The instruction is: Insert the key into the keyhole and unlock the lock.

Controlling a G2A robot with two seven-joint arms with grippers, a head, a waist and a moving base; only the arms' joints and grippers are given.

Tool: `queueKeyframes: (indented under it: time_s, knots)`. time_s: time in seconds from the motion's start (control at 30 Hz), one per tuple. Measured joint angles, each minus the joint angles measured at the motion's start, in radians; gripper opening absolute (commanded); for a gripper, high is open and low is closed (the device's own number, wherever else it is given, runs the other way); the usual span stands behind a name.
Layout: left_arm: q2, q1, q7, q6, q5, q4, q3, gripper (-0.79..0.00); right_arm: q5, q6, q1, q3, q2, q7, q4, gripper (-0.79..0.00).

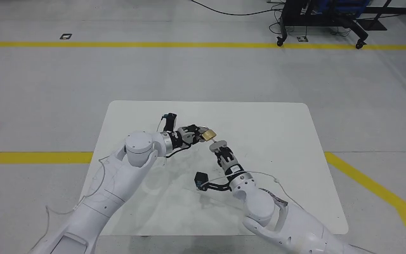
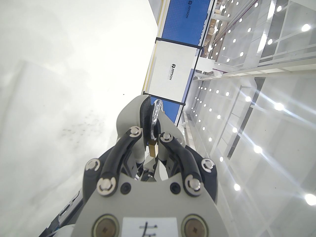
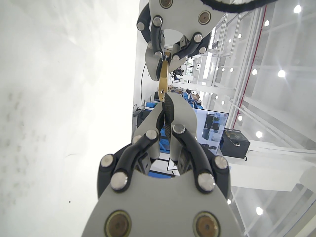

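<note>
A brass lock is held above the middle of the white table with my left gripper shut on it. In the left wrist view its brass body sits between the fingers, with a silvery metal part nearer the left gripper's tips. My right gripper is just in front of the lock, pointing at it. In the right wrist view the right gripper is shut on the key, which is almost hidden between the pads. Its tips touch the end of the lock, held by the left gripper.
Both grippers hang over the table's centre, with bare white tabletop around them. A thin cable trails on the table beside the right arm. A black wheeled frame stands on the floor far behind the table.
</note>
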Motion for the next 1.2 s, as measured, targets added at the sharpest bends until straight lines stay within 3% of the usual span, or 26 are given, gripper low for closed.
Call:
queueKeyframes:
  time_s: [1.07,1.2]
  knots:
    - [-0.02,0.001,-0.049,-0.001,0.046,0.016,-0.012,-0.785,-0.092,-0.089,-0.005,0.026,-0.102,0.039,0.061,-0.785]
    - [-0.021,0.002,-0.055,0.004,0.049,0.016,-0.016,-0.785,-0.092,-0.09,-0.016,0.044,-0.109,0.042,0.057,-0.065]
